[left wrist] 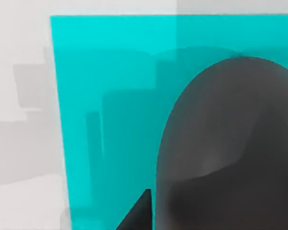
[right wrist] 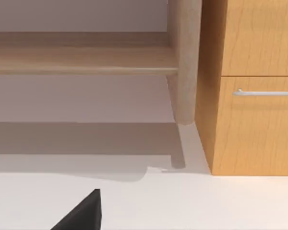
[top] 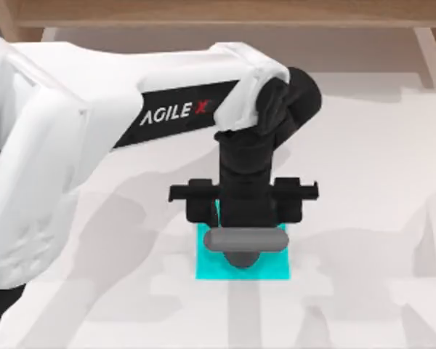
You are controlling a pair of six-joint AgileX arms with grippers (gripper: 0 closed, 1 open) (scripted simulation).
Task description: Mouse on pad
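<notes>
White and bulky, the left arm [top: 94,123] sweeps in from the left edge of the top view toward the centre, its black wrist dropping straight down over the middle of the surface [top: 363,182]. At the foot of that wrist the left tool [top: 244,218] sits low over the pad [top: 208,267], a cyan square lying flat just below the centre of the frame. The mouse [top: 243,243] lies on the pad, the lighter grey bar of the wrist camera running crosswise over it and the mouse's darker rounded part bulging toward the lower edge of the frame; cyan shows to the left, to the right and below it. Whether the left tool is clenched on the mouse or released I cannot tell, since the wrist hides the fingers from above. In the left wrist view the pad [left wrist: 105,120] fills the middle of the frame with pale surface along its left side, and the dark grey dome of the mouse [left wrist: 230,143] rises over its right half, with one black fingertip [left wrist: 139,215] poking in at the bottom edge just beside it. In the right wrist view the right arm is parked away from the pad, facing a wooden cabinet [right wrist: 254,120] at the right of the frame, and one dark finger [right wrist: 84,213] shows at the lower left.
</notes>
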